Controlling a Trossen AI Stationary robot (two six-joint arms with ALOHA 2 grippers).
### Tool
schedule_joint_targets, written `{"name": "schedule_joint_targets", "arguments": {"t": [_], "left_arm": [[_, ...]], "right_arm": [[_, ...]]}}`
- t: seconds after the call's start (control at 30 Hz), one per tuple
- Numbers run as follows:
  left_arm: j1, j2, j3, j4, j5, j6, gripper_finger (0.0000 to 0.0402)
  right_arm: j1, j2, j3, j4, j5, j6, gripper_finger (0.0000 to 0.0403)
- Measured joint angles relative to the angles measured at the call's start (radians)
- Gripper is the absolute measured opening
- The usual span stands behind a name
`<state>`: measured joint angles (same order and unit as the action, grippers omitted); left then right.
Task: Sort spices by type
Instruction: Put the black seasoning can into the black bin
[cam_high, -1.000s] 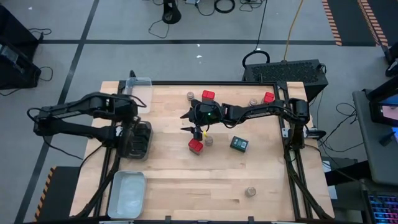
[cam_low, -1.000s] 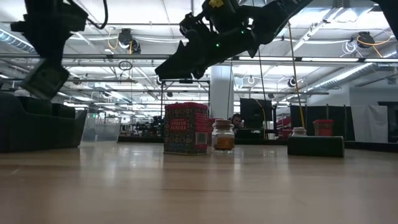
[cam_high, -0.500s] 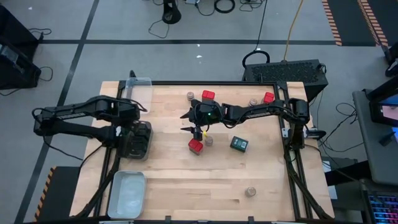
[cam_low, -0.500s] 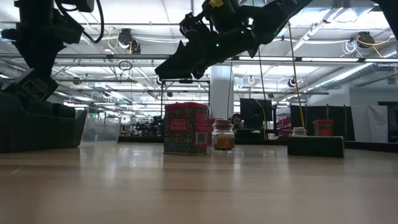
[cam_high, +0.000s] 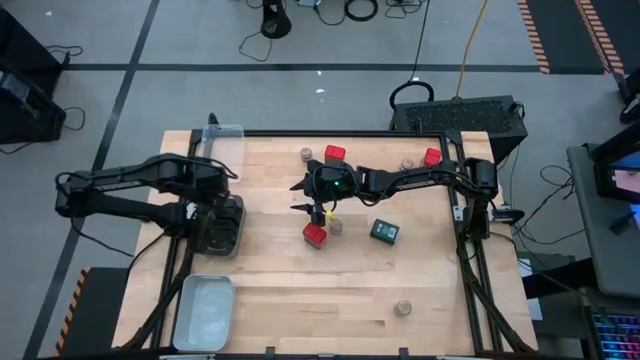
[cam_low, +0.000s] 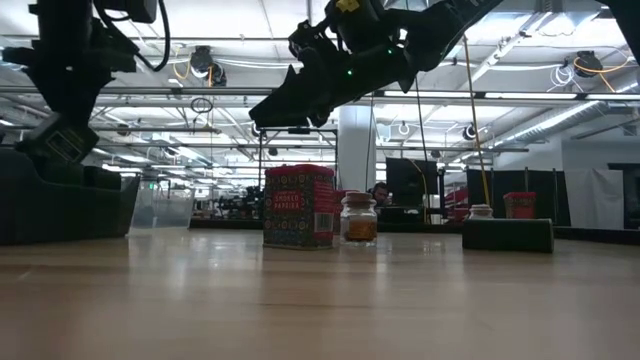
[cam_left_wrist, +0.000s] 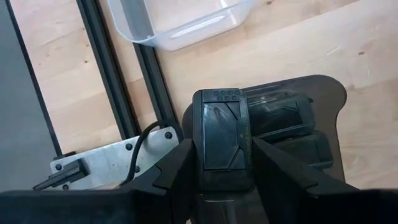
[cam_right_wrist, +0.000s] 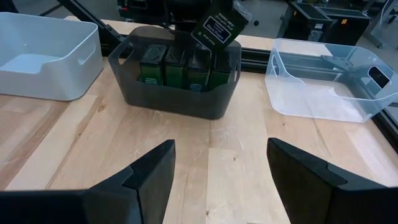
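My left gripper (cam_high: 218, 213) hangs over the dark tray (cam_right_wrist: 174, 99) at the table's left edge, shut on a dark tin (cam_left_wrist: 221, 134). Several dark tins (cam_right_wrist: 168, 68) stand upright in that tray. My right gripper (cam_right_wrist: 217, 180) waits open above mid-table, with nothing between its fingers. Below it a red tin (cam_high: 315, 235) and a tan-lidded jar (cam_high: 336, 226) stand on the wood. Another dark tin (cam_high: 384, 231) lies to their right. Two more red tins (cam_high: 334, 153) (cam_high: 432, 156) and two jars (cam_high: 306, 153) (cam_high: 406, 163) stand near the far edge. My left gripper pinches the dark tin by two opposite sides (cam_left_wrist: 198, 149) between its two fingers (cam_left_wrist: 177, 171). The fingers come from above and point steeply down. The tin (cam_right_wrist: 217, 25) hangs tilted over the tray; whether its lower end touches the tins inside, I cannot tell.
A clear tray (cam_high: 222, 140) sits at the far left corner and a white tray (cam_high: 203, 310) at the near left corner. One jar (cam_high: 403, 308) stands alone near the front right. Bare wood lies between the dark tray and the tins in the middle.
My left gripper has come down a little toward the dark tray with the dark tin, and its wrist has rolled, so the tin stands at a different tilt. My right arm has kept still.
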<state>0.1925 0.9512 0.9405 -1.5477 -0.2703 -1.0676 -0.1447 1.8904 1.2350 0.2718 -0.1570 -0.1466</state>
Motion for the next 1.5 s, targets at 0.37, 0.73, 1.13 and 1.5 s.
{"name": "schedule_joint_targets", "arguments": {"t": [0.37,0.73,1.13,1.5], "left_arm": [[0.000,0.018,0.000,0.043,-0.004,0.035,0.0156],[0.000,0.018,0.000,0.046,-0.011,0.054,0.0157],[0.000,0.018,0.000,0.047,0.009,0.070,0.0247],[0.000,0.018,0.000,0.062,0.174,0.208,0.0260]], "right_arm": [[0.000,0.000,0.000,-0.001,0.000,0.000,0.0238],[0.000,0.000,0.000,-0.001,0.000,0.000,0.0238],[0.000,0.000,0.000,-0.001,0.000,0.000,0.0238],[0.000,0.000,0.000,-0.001,0.000,0.001,0.0238]]}}
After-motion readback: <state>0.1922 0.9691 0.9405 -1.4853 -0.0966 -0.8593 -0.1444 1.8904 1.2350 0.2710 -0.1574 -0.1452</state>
